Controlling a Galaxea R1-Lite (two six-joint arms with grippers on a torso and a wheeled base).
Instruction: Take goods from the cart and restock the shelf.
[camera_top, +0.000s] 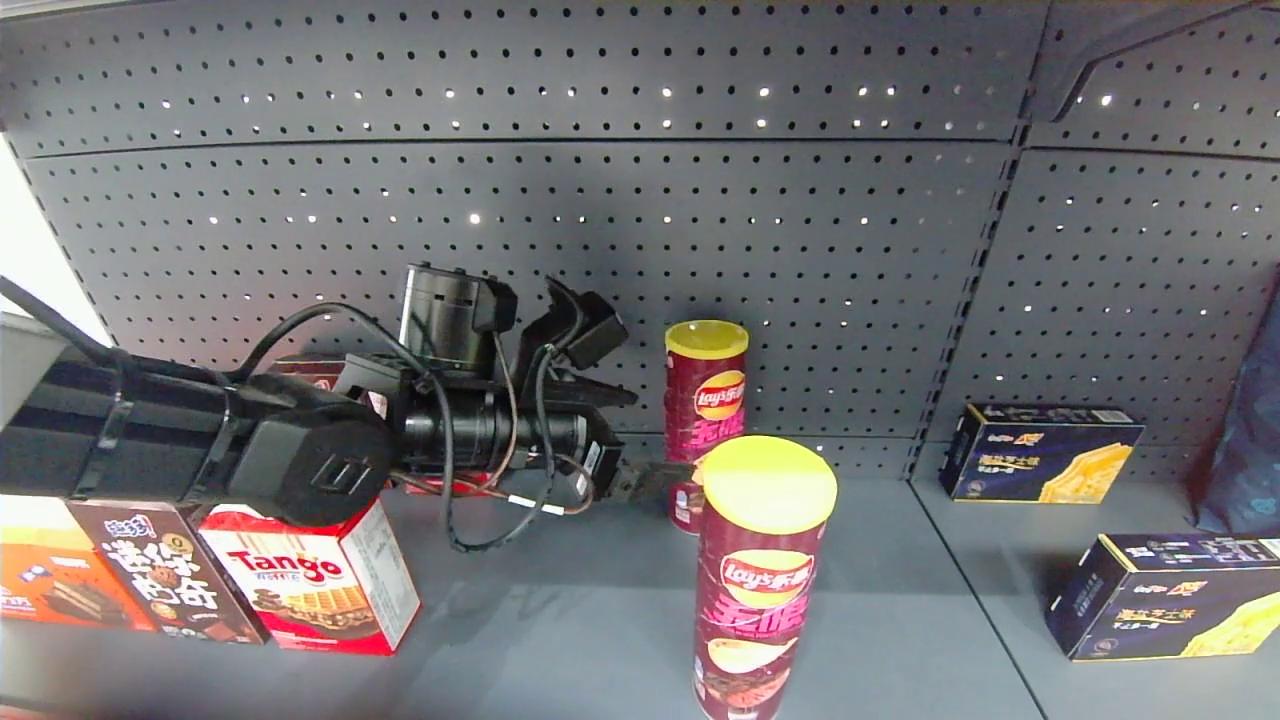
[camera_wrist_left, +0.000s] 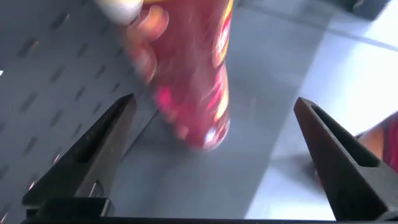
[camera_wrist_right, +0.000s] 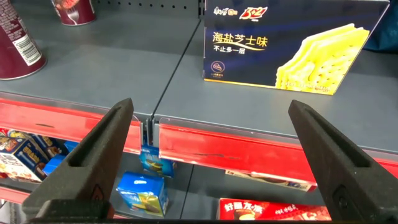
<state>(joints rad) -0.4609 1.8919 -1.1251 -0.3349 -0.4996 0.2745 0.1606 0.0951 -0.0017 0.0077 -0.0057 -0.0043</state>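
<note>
Two maroon chips cans with yellow lids stand upright on the grey shelf (camera_top: 560, 600). The rear can (camera_top: 706, 400) is close to the pegboard, and the front can (camera_top: 765, 575) is nearer the shelf edge. My left gripper (camera_top: 655, 480) is low by the rear can's base. In the left wrist view the left gripper (camera_wrist_left: 214, 102) is open, and the rear can (camera_wrist_left: 193, 74) stands just past its fingertips, untouched. My right gripper (camera_wrist_right: 210, 104) is open and holds nothing, in front of the shelf's red front rail (camera_wrist_right: 249, 149).
Wafer and chocolate boxes (camera_top: 320, 590) line the shelf's left front. Dark blue cracker boxes (camera_top: 1040, 450) (camera_top: 1170, 595) lie on the right section, and one cracker box (camera_wrist_right: 292, 46) faces the right wrist camera. The pegboard back wall (camera_top: 600, 250) is close behind. Bare shelf lies between the wafer boxes and the cans.
</note>
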